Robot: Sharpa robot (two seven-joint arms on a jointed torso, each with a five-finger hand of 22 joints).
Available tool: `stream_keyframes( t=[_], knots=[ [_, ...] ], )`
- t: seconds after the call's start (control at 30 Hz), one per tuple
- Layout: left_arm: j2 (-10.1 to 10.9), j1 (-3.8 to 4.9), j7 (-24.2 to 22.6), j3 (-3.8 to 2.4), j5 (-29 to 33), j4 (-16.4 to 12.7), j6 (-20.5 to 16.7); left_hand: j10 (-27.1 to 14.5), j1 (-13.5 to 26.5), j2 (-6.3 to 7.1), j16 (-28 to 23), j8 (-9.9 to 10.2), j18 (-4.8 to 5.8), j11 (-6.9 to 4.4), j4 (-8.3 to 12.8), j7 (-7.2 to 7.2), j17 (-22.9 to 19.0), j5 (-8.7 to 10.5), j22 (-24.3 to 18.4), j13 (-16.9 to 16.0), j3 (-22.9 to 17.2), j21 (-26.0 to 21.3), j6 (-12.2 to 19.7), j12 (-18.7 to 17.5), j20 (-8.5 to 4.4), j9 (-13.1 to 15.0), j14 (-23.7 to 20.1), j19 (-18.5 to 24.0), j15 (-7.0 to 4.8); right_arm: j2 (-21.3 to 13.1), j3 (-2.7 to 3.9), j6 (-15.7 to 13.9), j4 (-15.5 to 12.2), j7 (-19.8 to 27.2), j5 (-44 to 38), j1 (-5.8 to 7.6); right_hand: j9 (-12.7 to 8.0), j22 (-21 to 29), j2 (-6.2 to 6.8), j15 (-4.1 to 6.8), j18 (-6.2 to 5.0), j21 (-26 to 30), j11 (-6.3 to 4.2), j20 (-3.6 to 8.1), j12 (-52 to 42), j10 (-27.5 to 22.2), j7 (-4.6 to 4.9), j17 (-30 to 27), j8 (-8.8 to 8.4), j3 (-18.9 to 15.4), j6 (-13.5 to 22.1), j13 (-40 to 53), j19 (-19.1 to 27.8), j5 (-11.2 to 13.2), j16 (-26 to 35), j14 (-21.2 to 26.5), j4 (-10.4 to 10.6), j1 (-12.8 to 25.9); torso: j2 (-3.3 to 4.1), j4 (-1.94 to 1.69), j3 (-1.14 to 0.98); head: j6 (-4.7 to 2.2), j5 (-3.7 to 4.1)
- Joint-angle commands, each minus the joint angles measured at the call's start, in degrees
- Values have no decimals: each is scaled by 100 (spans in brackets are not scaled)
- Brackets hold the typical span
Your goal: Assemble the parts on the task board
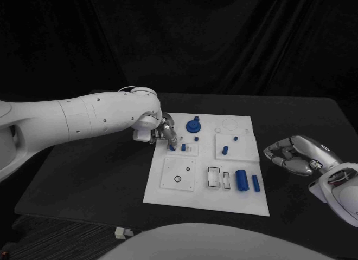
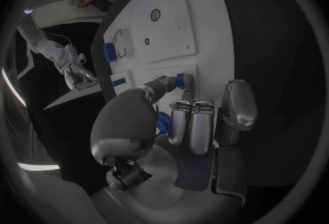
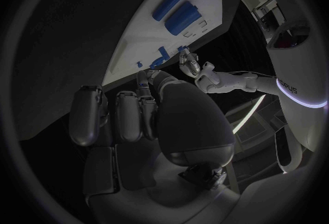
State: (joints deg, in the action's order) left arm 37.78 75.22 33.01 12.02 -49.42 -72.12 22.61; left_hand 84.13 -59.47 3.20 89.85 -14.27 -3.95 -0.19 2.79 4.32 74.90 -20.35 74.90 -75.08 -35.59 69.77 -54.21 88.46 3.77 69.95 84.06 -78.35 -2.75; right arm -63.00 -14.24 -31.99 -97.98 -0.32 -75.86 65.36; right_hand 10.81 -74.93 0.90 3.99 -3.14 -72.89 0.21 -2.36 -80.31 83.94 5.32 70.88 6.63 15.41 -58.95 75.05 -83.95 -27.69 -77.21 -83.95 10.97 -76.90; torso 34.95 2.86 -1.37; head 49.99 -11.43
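The white task board [image 1: 187,187] lies in the middle of the black table. My left hand [image 1: 151,129] is at the board's far left edge, thumb and a finger pinching a small blue peg [image 2: 180,79] that stands on a narrow oblong plate [image 1: 181,149]. A blue round knob [image 1: 194,126] stands just right of that hand. More small pegs [image 1: 226,149] stand further right. Two blue cylinders [image 1: 242,180] lie near the board's front right; the right wrist view shows them too [image 3: 180,18]. My right hand [image 1: 295,154] hovers off the board's right side, fingers curled in on nothing.
A square plate with a black ring [image 1: 179,179] and rectangular slots [image 1: 214,177] sit on the board's near half. Circular recesses [image 1: 229,125] mark its far right corner. Bare black table [image 1: 93,179] surrounds the board; dark curtains hang behind.
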Motion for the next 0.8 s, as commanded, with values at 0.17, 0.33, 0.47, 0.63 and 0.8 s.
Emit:
stream_keyframes(
  t=[0.17, 0.33, 0.47, 0.63, 0.8],
  knots=[
    [31, -54, -96, 28, -424, -25, -254, 459, 24, -25, 15, 13, -54, 34, 468, -22, 1510, -8, 914, -1406, -431, 22, 27, 9, 3, 10, 594, -6, 28, -1, 3, 20, 2, -76, -14, -18, 5, -1016, 34, -53, -52, 15, 36, -39, 19, -23, 15, -5, -27, 6, -11, 191, 12, -18, 36, -275, -31, -33, -1, 9, -3, 1, -14],
    [44, -54, -101, 28, -469, -48, -298, 465, 30, -26, 15, 12, -52, 31, 466, -26, 1510, -9, 917, -1410, -424, 34, 22, 16, 4, 11, 594, -14, 27, -9, 3, 23, 2, -78, -14, -20, 5, -1016, 34, -53, -52, 15, 36, -39, 19, -23, 15, -5, -27, 6, -11, 191, 12, -18, 36, -275, -31, -33, 4, 1, 1, 1, -6],
    [54, -54, -100, 28, -483, -67, -328, 466, 33, -27, 15, 11, -51, 29, 467, -30, 1510, -13, 919, -1410, -421, 41, 19, 17, 4, 13, 594, -19, 26, -10, 3, 24, 1, -78, -14, -21, 5, -1016, 34, -53, -52, 15, 36, -39, 19, -23, 15, -5, -27, 6, -11, 191, 12, -18, 36, -275, -31, -33, -1, 0, -3, 1, -13],
    [68, -54, -79, 28, -489, -89, -343, 465, 33, -27, 15, 11, -51, 28, 467, -30, 1510, -14, 919, -1410, -420, 42, 18, 15, 4, 13, 594, -20, 26, -11, 3, 29, 1, -79, -14, -23, 7, -1016, 35, -55, -52, 14, 37, -40, 19, -24, 15, -8, -30, 9, -12, 193, 12, -20, 37, -275, -37, -33, 3, -1, -1, 1, -7],
    [73, -54, -61, 28, -491, -101, -327, 460, 36, -29, 15, 11, -52, 26, 467, -33, 1510, -19, 917, -1406, -417, 37, 15, 10, 5, 14, 594, -18, 25, -14, 3, 30, -3, -80, -14, -24, 7, -1016, 35, -55, -52, 14, 37, -40, 19, -24, 15, -8, -30, 9, -12, 193, 12, -20, 37, -275, -37, -33, 5, 2, -3, 1, -8]
  ],
)
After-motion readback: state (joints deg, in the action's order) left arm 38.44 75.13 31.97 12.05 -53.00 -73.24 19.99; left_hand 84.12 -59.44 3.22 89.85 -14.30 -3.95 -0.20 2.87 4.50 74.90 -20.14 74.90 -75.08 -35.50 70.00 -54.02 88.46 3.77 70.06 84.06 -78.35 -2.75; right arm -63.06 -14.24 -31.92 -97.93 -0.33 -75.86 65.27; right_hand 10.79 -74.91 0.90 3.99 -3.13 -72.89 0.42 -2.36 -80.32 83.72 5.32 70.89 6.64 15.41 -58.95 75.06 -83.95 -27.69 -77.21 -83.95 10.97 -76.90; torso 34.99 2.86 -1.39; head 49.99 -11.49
